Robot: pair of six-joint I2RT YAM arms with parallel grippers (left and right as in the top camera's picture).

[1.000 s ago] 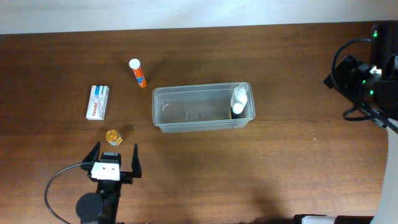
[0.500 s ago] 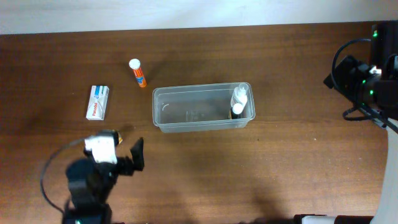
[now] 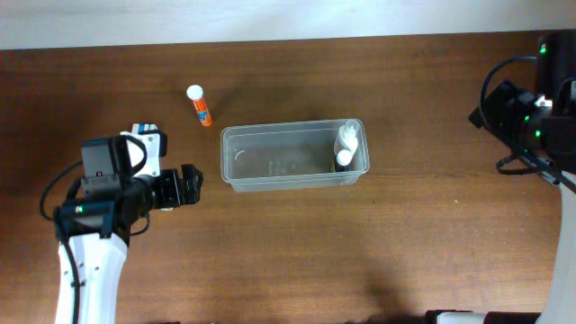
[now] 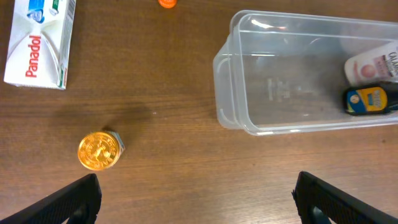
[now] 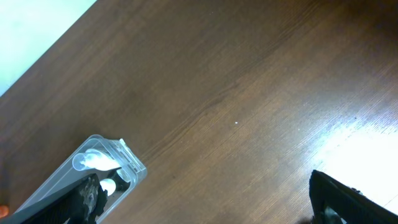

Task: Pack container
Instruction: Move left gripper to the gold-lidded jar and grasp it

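The clear container (image 3: 279,162) lies mid-table with a white bottle (image 3: 347,136) and a dark bottle (image 3: 343,158) at its right end. The left wrist view shows the container (image 4: 249,93), both bottles (image 4: 373,65), a gold-lidded jar (image 4: 99,151) and a Panadol box (image 4: 40,40). My left gripper (image 3: 183,187) hovers left of the container, open and empty (image 4: 202,205), with the jar just ahead of its left finger. The jar is hidden under the gripper in the overhead view. My right gripper (image 3: 508,108) stays at the far right, open and empty (image 5: 211,205).
An orange tube with a white cap (image 3: 200,106) lies behind the container's left end. The Panadol box (image 3: 144,133) is partly covered by my left arm. The container's corner (image 5: 109,165) shows in the right wrist view.
My left arm has moved from the table's front edge up to the jar and box, turning to face the container. The right arm and the objects have not moved.
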